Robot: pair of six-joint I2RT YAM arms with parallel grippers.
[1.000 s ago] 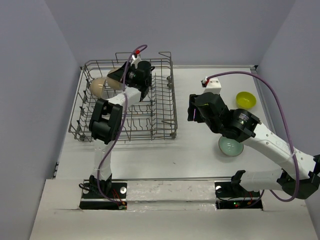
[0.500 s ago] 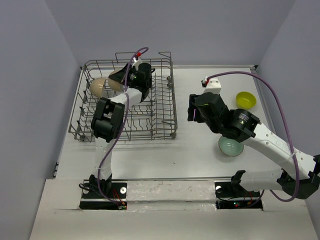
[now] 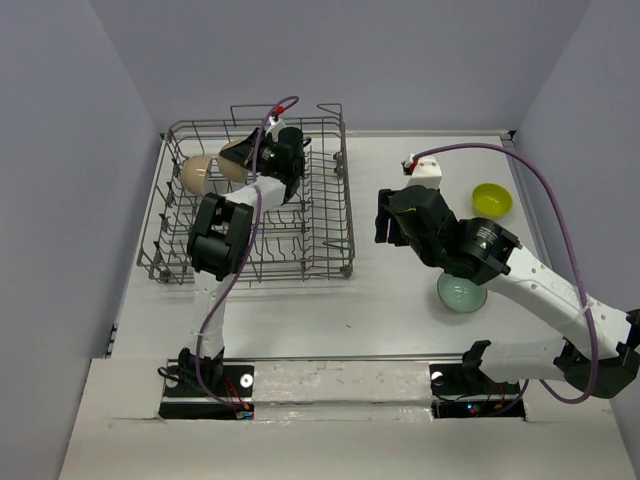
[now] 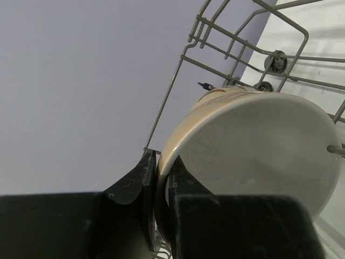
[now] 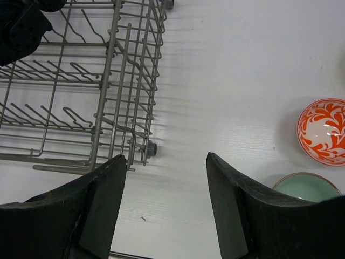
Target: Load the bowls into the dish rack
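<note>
Bright even light, soft shadows beneath the dish rack [image 5: 132,81], close fingers [image 5: 91,216] slightly blurred

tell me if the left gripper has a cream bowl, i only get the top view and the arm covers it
Observer: Yes. The left wrist view shows the left gripper shut on the rim of the cream bowl, one finger inside, one outside.
Operator: anything hidden under the right arm
Observer: An orange-red patterned bowl sits on the table beside the pale green bowl.
Operator: right gripper holding something
Observer: No, the right gripper is open and empty, by a corner of the dish rack.
</note>
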